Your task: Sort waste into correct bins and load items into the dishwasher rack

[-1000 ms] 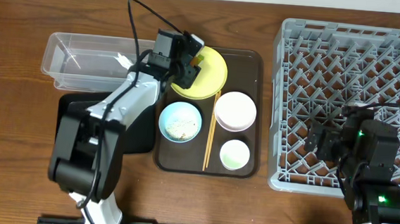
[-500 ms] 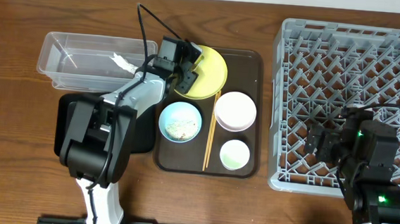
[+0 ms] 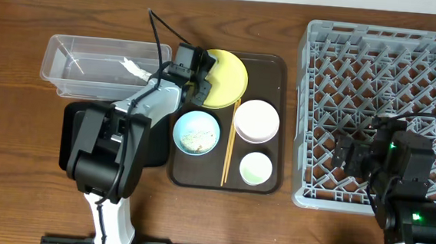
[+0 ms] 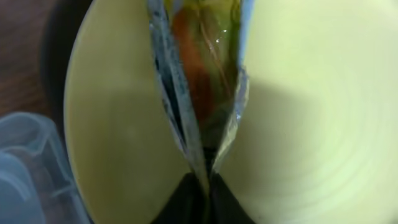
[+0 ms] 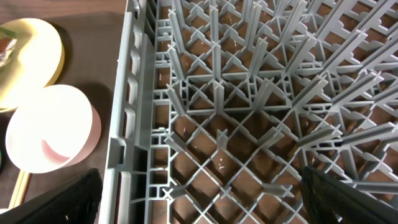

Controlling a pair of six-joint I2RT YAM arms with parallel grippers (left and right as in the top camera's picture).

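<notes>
At the overhead's top centre the left gripper point(image 3: 203, 69) is clamped on only the wrapper's point(image 4: 202, 93) lower tip above the plate point(image 4: 311, 124), so the slick foil may slip free short of the tub point(image 3: 67, 77); the right gripper point(image 5: 202, 194) hangs apart over the rack point(image 5: 249, 93)

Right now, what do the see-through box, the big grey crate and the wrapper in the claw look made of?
The clear tub: likely thin transparent plastic, glossy; the wood shows through it. The grey crate: moulded matte plastic, judging by its uniform lattice. The wrapper pinched by the left claw: probably foil-lined film, with silvery edges and shiny creases.
</notes>
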